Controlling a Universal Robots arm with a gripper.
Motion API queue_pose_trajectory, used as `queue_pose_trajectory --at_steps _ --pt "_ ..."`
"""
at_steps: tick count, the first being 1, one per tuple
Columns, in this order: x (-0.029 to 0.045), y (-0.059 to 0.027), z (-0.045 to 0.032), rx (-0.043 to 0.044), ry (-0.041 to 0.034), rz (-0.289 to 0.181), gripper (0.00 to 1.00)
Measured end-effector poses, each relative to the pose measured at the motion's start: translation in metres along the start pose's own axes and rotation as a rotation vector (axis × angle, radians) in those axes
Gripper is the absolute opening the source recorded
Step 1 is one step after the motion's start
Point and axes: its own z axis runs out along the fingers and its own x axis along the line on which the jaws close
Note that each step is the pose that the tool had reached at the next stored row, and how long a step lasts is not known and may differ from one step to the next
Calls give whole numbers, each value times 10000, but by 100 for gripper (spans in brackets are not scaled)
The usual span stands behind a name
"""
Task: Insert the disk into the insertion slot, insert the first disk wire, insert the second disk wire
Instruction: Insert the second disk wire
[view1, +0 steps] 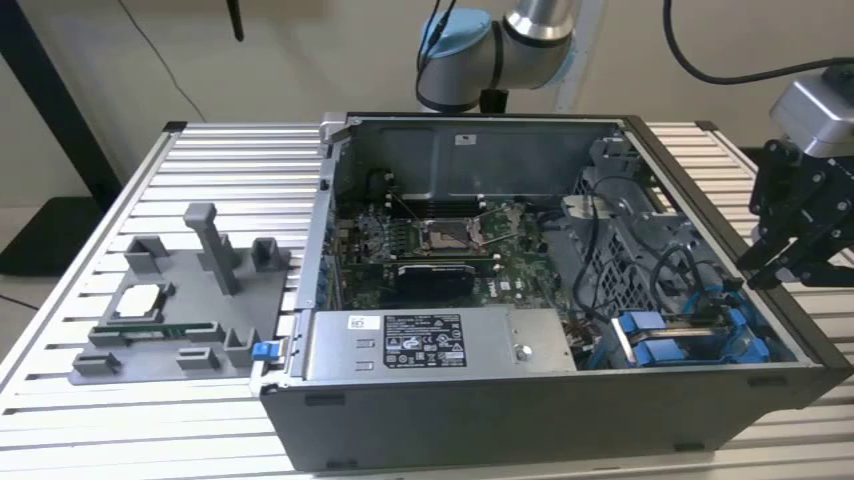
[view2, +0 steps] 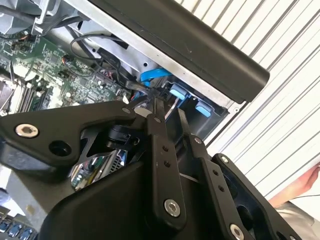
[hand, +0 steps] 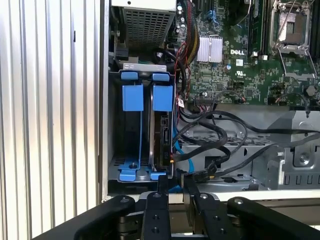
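Note:
The insertion slot (hand: 150, 67) is the grey drive bay with blue latch pieces in the open computer case, also seen in the exterior view (view1: 687, 345). The disk (hand: 162, 142) stands on edge in the compartment next to the cables, its blue carrier tab on top. The neighbouring compartment holds just a blue frame. My gripper (hand: 176, 184) hovers at the bay's end by the case wall (view1: 767, 268), its fingers spread open at the black plug of a blue disk wire (hand: 176, 150). That plug (view2: 146, 91) sits at the fingertips (view2: 158, 111). Black wires (hand: 215, 130) loop beside the bay.
The grey power-supply box (view1: 427, 345) sits beside the bay, with the motherboard (view1: 441, 245) behind it. A grey fixture with small parts (view1: 174, 310) stands at the exterior view's left on the slatted table (view1: 80, 420). A person's hand (view2: 305, 185) shows near the table's edge.

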Motion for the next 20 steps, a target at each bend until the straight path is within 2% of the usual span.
queue_pose_trajectory --at_steps 8,20 --pt "0 39 1 9 -1 -2 100" --pt "0 52 1 8 0 -2 100"
